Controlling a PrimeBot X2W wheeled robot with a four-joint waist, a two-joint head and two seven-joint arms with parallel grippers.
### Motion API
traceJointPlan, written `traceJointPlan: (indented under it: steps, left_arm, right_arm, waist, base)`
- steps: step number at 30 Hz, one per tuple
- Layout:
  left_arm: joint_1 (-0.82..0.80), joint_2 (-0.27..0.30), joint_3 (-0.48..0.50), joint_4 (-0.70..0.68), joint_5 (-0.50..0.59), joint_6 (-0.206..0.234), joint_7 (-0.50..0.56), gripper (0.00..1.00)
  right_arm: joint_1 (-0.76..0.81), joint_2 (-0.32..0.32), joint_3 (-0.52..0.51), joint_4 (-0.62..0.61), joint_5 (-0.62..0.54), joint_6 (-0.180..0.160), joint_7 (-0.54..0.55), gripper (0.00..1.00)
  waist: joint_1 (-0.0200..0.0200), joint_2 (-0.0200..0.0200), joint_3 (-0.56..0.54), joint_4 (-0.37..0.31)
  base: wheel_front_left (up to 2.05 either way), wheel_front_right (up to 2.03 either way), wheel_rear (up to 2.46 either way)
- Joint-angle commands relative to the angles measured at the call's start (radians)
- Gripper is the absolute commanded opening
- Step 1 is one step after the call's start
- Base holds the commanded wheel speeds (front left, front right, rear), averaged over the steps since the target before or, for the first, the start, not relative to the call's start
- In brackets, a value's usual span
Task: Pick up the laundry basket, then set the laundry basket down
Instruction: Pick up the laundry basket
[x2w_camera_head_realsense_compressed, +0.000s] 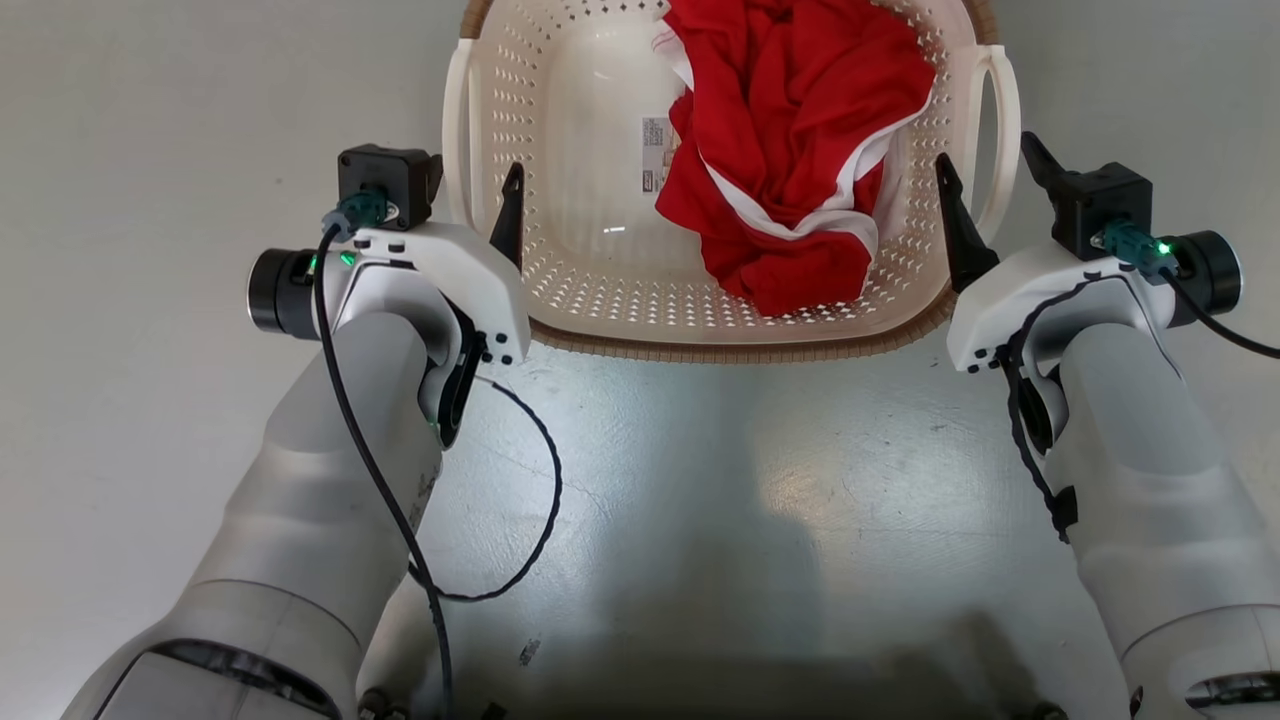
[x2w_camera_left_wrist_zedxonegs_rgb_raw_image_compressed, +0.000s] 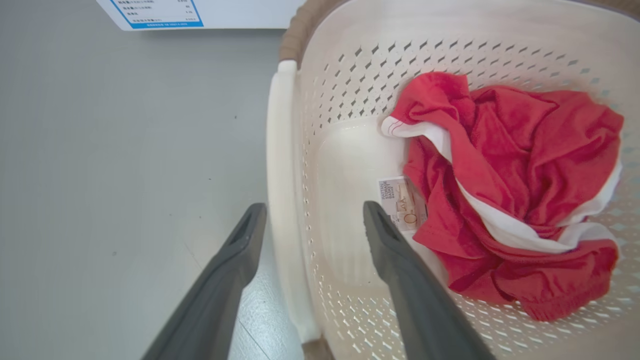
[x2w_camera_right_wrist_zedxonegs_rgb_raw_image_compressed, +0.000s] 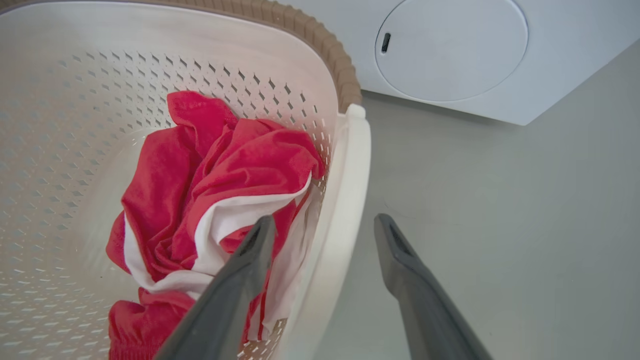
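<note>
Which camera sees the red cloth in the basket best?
The left wrist view: the whole red cloth lies in plain sight inside the basket. The head view cuts off its top at the picture's edge. In the right wrist view a claw finger covers its lower part.

One laundry basket (x2w_camera_head_realsense_compressed: 600, 295), one red garment (x2w_camera_head_realsense_compressed: 800, 120), one washer (x2w_camera_right_wrist_zedxonegs_rgb_raw_image_compressed: 450, 50), two end effectors (x2w_camera_left_wrist_zedxonegs_rgb_raw_image_compressed: 315, 207) (x2w_camera_right_wrist_zedxonegs_rgb_raw_image_compressed: 325, 220).
</note>
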Motion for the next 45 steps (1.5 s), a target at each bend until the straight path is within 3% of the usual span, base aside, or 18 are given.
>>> traceJointPlan:
  steps: [1, 28, 45]
  left_arm:
    - [-0.003, 0.025, 0.009, -0.003, -0.006, 0.011, -0.006, 1.00]
    - [-0.063, 0.025, -0.056, 0.072, -0.039, 0.013, -0.006, 1.00]
    - [-0.070, 0.025, -0.067, 0.092, -0.054, 0.013, -0.006, 1.00]
  right_arm:
    - [0.013, 0.016, 0.020, -0.004, 0.008, 0.006, -0.011, 1.00]
    - [-0.018, 0.016, 0.142, 0.053, 0.108, 0.006, -0.021, 1.00]
    - [-0.025, 0.016, 0.153, 0.059, 0.121, 0.006, -0.022, 1.00]
  waist:
    - [-0.0001, 0.0000, 0.005, -0.001]
    - [-0.0001, 0.0000, 0.039, -0.025]
    - [-0.0001, 0.0000, 0.041, -0.025]
  base:
    - [0.00, 0.00, 0.00]
    - [0.00, 0.00, 0.00]
    - [0.00, 0.00, 0.00]
